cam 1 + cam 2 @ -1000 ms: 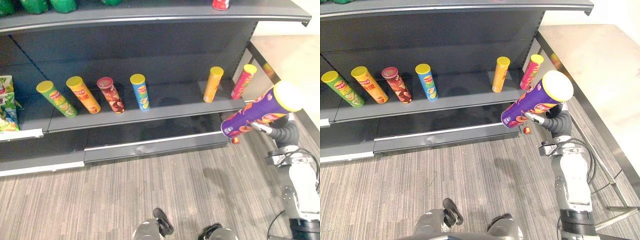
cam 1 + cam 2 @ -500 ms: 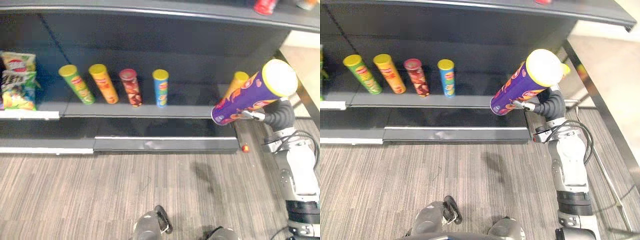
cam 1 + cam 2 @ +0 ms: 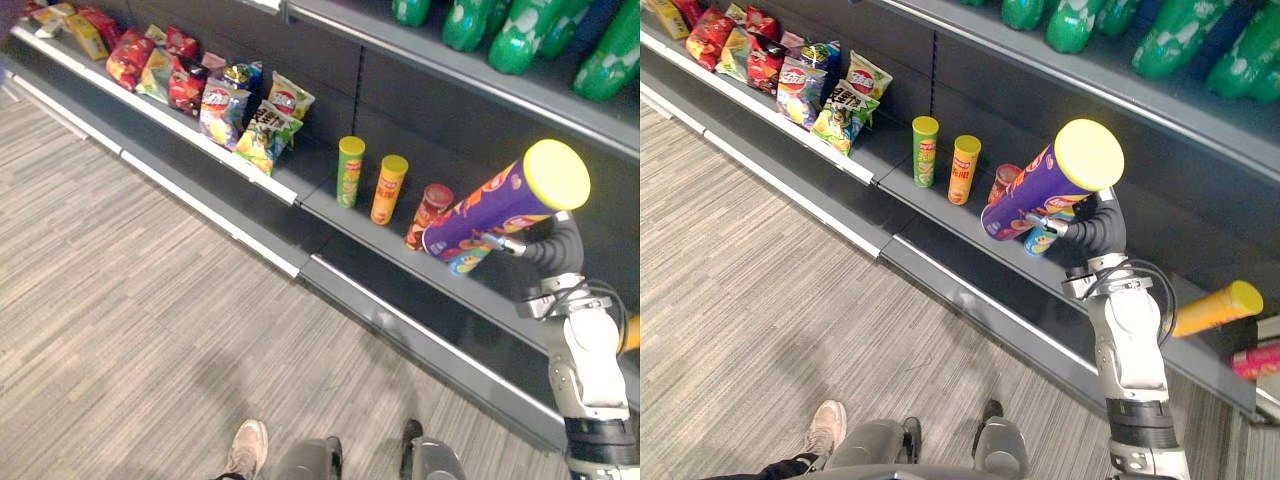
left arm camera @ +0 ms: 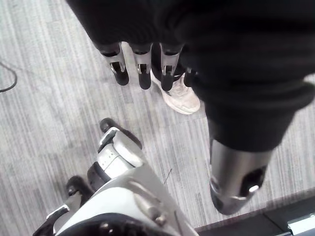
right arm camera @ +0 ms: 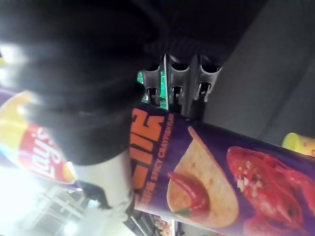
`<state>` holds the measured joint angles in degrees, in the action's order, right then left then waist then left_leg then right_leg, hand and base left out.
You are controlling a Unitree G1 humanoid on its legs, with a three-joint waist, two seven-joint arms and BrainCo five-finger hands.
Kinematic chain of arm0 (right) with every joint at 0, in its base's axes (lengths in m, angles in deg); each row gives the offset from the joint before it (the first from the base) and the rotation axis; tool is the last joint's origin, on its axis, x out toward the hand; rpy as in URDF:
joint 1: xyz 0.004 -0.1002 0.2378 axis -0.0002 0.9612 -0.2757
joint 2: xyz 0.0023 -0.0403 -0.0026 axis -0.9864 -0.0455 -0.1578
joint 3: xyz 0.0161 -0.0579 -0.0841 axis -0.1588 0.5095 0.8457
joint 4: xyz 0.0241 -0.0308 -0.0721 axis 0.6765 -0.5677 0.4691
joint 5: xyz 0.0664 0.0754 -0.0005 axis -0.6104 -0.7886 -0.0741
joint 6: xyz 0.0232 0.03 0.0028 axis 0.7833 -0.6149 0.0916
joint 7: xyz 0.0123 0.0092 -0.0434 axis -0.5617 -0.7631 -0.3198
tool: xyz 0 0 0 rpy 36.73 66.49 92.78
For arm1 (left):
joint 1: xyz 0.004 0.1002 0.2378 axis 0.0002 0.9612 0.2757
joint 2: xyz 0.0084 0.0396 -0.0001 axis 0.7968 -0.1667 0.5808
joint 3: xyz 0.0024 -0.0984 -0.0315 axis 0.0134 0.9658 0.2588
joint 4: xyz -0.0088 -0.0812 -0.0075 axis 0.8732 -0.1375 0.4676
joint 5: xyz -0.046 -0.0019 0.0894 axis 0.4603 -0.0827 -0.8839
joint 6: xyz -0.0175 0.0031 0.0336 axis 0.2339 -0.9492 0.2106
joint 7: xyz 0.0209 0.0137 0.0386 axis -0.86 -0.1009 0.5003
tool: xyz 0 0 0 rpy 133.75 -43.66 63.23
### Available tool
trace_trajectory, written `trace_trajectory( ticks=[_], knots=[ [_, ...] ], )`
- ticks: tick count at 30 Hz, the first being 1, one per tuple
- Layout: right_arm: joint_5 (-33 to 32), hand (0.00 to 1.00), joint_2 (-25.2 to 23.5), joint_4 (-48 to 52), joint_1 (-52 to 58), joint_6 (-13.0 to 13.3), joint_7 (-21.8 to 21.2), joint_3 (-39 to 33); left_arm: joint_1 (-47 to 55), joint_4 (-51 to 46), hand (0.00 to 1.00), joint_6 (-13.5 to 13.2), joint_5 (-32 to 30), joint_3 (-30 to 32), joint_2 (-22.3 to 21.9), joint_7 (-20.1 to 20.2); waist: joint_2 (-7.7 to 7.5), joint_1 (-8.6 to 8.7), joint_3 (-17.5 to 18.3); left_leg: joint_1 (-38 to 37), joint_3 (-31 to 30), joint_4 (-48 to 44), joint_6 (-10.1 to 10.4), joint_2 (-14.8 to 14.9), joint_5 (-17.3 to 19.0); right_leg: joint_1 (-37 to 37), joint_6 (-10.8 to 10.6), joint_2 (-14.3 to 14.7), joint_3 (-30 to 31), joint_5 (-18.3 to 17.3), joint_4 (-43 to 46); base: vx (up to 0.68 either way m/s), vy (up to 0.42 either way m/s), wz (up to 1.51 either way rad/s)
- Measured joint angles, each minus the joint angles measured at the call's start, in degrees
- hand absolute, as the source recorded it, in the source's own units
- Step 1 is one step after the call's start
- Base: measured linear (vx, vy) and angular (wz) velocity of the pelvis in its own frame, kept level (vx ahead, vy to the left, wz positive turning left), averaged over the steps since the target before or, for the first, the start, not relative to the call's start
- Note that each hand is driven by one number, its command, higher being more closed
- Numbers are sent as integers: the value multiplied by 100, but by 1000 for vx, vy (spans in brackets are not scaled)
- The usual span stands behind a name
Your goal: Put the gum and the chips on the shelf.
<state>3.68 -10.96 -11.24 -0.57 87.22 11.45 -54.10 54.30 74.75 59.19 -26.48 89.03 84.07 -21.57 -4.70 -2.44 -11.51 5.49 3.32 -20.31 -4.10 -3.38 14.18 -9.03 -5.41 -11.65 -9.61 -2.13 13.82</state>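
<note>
The tall purple cardboard chips tube (image 3: 500, 205) with a yellow plastic lid hangs tilted in front of the dark grey metal shelf (image 3: 898, 168), with the fingers of the right hand (image 3: 1088, 226) curled round its middle. It looks light, stiff but crushable, and smooth, so a gentle mid-body hold suits. The left hand (image 4: 142, 64) hangs relaxed, holding nothing.
</note>
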Motion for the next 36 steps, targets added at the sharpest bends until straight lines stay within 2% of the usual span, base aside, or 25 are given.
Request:
trace_trajectory(
  ticks=[1,3,5,10,14,17,24,26,31,36],
  knots=[
    [-1,100,-3,-12,5,-2,33,-19,29,12,0,-3,-2,20,-45,-24,74,11,77,0,-65,-22,76,55,41,96,-82,64,-72,90,-130,108,-219,14],
    [0,100,-14,-35,12,-54,130,-30,84,1,0,-50,-98,44,-170,-18,273,64,189,21,-115,46,280,246,118,215,-32,236,-200,126,-344,94,-188,10],
    [1,100,-16,-149,28,-123,188,-43,94,3,0,-69,-301,75,-219,-10,365,94,242,-34,95,145,358,485,153,253,52,361,-266,127,-410,87,-184,1],
    [8,100,-17,-306,185,-180,156,-205,105,5,0,-124,-316,87,-223,86,362,150,241,-247,113,442,416,501,-35,337,94,392,-248,101,-415,25,-64,1],
    [9,100,-32,-305,298,-223,-55,-202,112,6,0,-124,-324,123,-209,112,325,241,250,-282,134,532,383,446,-101,322,102,373,-140,106,-417,-3,3,-1],
    [13,100,-75,-332,390,-303,-64,-198,112,7,0,-130,-542,119,-195,117,321,251,251,-317,146,588,374,428,-126,318,117,369,-94,117,-415,-17,16,-4],
    [10,100,-177,-459,490,-394,7,64,113,107,0,-135,-620,116,-189,99,315,256,248,-377,220,723,380,418,-187,236,119,378,40,118,-354,-8,3,-7],
    [20,100,-421,-668,467,-390,195,225,114,112,0,-154,-773,113,-182,83,314,278,247,-381,211,730,388,422,-197,215,135,380,48,108,-299,0,0,0],
    [180,100,-549,-1258,293,-390,671,591,99,102,0,-248,-968,26,-156,80,319,254,197,-267,96,710,399,397,-247,58,160,343,87,90,-96,-26,-1,12],
    [635,100,-568,-1775,-428,-328,1419,632,41,-96,0,-285,-1003,-15,-169,93,353,237,-170,26,-50,692,435,345,-362,-268,196,256,66,61,157,-65,-17,16]
  ],
)
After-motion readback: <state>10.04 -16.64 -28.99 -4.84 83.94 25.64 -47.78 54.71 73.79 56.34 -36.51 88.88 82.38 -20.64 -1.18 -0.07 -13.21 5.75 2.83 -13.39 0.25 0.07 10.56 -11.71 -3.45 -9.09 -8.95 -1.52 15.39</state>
